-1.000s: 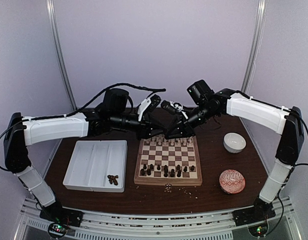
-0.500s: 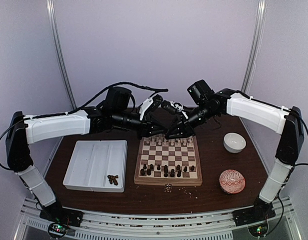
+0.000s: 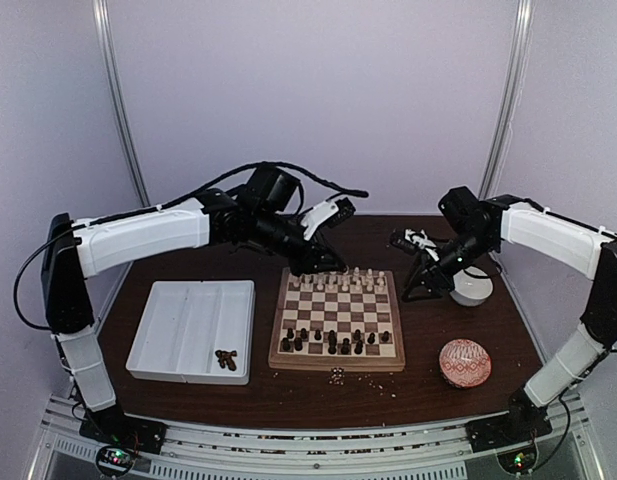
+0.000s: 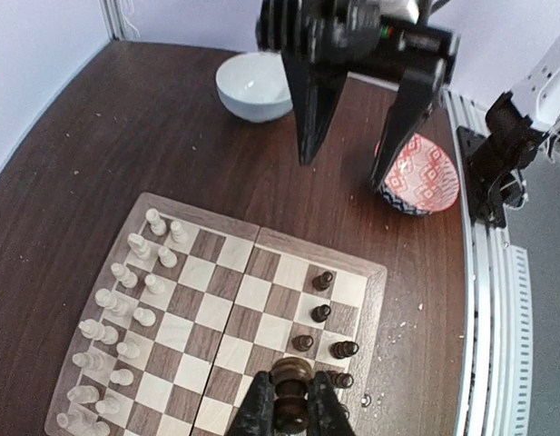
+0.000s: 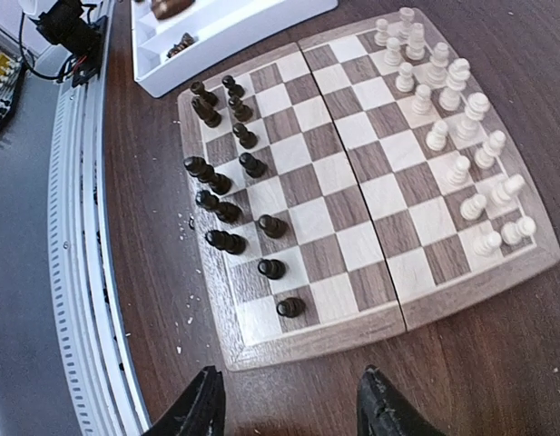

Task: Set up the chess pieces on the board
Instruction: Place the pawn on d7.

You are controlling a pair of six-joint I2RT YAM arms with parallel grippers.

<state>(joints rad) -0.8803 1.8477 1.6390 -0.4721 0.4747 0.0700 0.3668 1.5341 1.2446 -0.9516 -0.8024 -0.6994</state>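
board (image 3: 336, 316): flat on the dark surface (image 3: 428, 335), between the white tray and the white bowl
cream pieces (image 3: 338, 282): lined up along the board's two far rows
dark pieces (image 3: 331, 343): ragged on the two near rows, gaps between them
spare dark pieces (image 3: 225, 359): in the tray's near right corner
left jaws: clenched on one dark piece (image 4: 291, 392) — upright, above the board
right jaws: spread apart, nothing between them — off the board's right side, near the white bowl
white tray (image 3: 188, 328): left of the board
white bowl (image 3: 473, 290): right of the board, far side
patterned bowl (image 3: 464, 362): right of the board, near side
crumbs (image 3: 338, 376): on the surface just beside the board's near edge
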